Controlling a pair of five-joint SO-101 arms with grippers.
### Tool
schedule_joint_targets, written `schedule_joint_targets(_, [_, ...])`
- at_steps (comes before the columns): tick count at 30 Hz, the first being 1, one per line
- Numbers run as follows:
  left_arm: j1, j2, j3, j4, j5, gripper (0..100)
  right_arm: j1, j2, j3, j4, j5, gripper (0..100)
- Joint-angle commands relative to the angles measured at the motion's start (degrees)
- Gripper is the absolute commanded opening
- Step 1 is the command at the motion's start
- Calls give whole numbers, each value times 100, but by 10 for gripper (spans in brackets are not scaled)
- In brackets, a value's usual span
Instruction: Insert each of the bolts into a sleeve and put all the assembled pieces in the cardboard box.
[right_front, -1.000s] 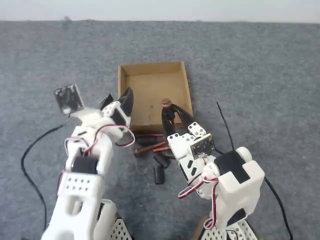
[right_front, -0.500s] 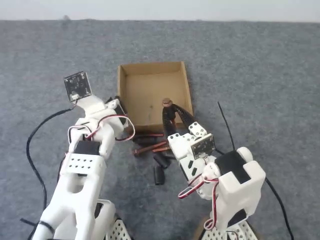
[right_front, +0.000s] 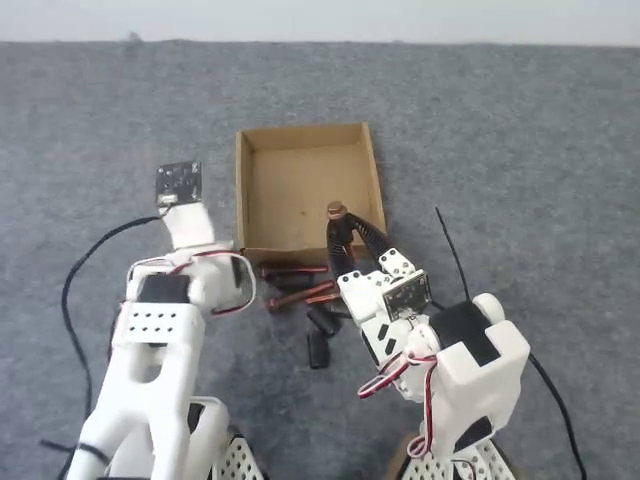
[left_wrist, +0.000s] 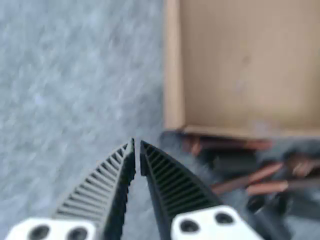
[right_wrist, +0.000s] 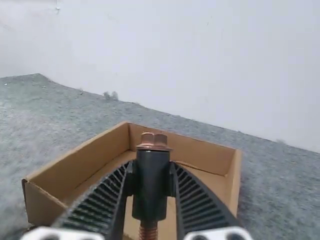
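My right gripper (right_front: 340, 228) is shut on an assembled piece, a black sleeve (right_wrist: 151, 185) with a copper bolt (right_wrist: 153, 140) through it. It holds the piece upright over the front right part of the cardboard box (right_front: 300, 185). Loose copper bolts (right_front: 300, 291) and black sleeves (right_front: 320, 322) lie on the carpet just in front of the box. My left gripper (left_wrist: 136, 150) points down at the carpet beside the box's front left corner (left_wrist: 172, 120). Its fingers are almost together with nothing between them. The bolts (left_wrist: 260, 181) lie just to its side.
Grey carpet (right_front: 520, 150) covers the table, with room on both sides of the box. The box floor (left_wrist: 240, 65) is bare. A black cable (right_front: 70, 300) loops left of the left arm, and another (right_front: 450, 250) runs past the right arm. A white wall (right_wrist: 200, 60) stands behind.
The left arm has swung its wrist toward the box and tipped its gripper down at the carpet by the box's front left corner. The right arm has kept still with the assembled piece.
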Motion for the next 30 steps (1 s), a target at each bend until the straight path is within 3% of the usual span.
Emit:
schedule_joint_targets(1, [-360, 0, -163, 343, -607, 12, 75, -400, 26, -207, 9, 6])
schedule_joint_targets(5, [-624, 0, 101, 316, -1310, 12, 75, -743, 237, -163, 9, 6])
schedule_joint_targets(10, [-879, -9, 426, 176, -1556, 12, 84, -1464, 457, 585, -18, 6])
schedule_joint_targets(20, [-879, 9, 462, -149, -1530, 12, 831, -2809, 800, 1358, -18, 6])
schedule_joint_targets(30, [-888, 9, 418, -123, -1565, 12, 848, -4233, 862, 3521, 0, 6])
